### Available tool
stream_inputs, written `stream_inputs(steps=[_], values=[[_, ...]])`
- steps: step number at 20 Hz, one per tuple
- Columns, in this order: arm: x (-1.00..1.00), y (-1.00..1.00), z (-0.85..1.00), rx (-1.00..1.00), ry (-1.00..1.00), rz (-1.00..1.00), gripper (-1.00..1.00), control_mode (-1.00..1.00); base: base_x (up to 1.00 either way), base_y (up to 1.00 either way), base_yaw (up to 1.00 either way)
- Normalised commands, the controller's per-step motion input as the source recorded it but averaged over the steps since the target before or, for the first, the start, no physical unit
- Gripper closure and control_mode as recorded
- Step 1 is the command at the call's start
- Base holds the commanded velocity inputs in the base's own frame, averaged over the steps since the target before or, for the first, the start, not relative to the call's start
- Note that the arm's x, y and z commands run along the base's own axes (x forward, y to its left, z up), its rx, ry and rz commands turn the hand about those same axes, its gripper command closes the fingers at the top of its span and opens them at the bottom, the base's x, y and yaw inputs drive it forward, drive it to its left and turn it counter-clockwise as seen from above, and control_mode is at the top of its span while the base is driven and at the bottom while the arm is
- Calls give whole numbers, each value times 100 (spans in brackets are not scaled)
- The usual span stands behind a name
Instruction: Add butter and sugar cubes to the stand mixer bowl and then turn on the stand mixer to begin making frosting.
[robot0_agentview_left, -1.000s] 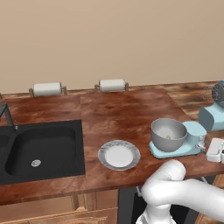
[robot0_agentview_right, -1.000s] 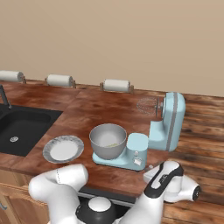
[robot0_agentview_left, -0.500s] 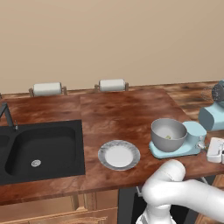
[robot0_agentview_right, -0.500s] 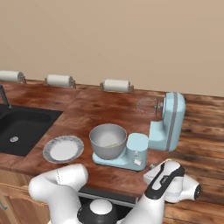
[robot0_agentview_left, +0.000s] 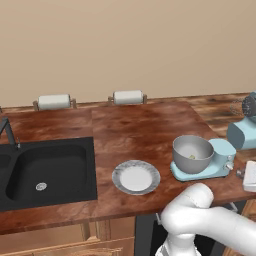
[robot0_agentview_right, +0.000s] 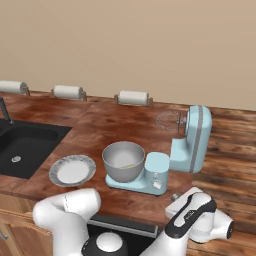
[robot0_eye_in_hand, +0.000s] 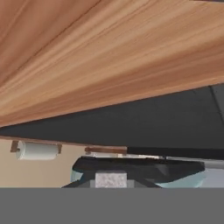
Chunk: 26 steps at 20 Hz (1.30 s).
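Note:
The light blue stand mixer (robot0_agentview_right: 193, 139) stands on the counter with its head tilted back and its whisk (robot0_agentview_right: 167, 120) raised. The grey metal stand mixer bowl (robot0_agentview_right: 123, 160) (robot0_agentview_left: 192, 153) sits on the mixer's flat base (robot0_agentview_left: 218, 161). A small pale bit (robot0_agentview_right: 128, 166) lies on the bowl's bottom; I cannot tell whether it is butter or sugar cubes. My gripper (robot0_agentview_right: 175, 198) (robot0_agentview_left: 242, 174) is low at the front right corner of the base, shut. What its tips touch is hidden. The hand view shows the mixer's blue body (robot0_eye_in_hand: 78, 175) close ahead.
A grey-rimmed white plate (robot0_agentview_right: 58, 165) (robot0_agentview_left: 120, 171) lies left of the bowl. A black sink (robot0_agentview_left: 47, 170) is set into the counter's left part. Paper towel rolls (robot0_agentview_left: 128, 97) (robot0_agentview_right: 132, 97) line the back wall. My arm curves below the counter's front edge (robot0_agentview_left: 100, 215).
The jaws have closed at the mixer's base. The arm has drawn back a little to the right; the mixer, bowl and plate stay where they were.

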Motion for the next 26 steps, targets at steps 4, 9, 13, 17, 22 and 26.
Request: stream_inputs(steps=[4, 9, 13, 17, 22, 26], values=[[-64, -12, 9, 0, -2, 0, 100, -100, 0, 0, 0], [-73, -1, 31, 0, 0, -1, 100, -100, 0, 0, 0], [-73, 7, 47, 0, -1, -3, 100, -100, 0, 0, 0], [-65, 30, 61, 0, -1, -6, 100, -100, 0, 0, 0], [-44, 66, 79, -5, 0, -9, 100, -100, 0, 0, 0], [-25, 83, 87, -12, 0, -7, 100, -100, 0, 0, 0]])
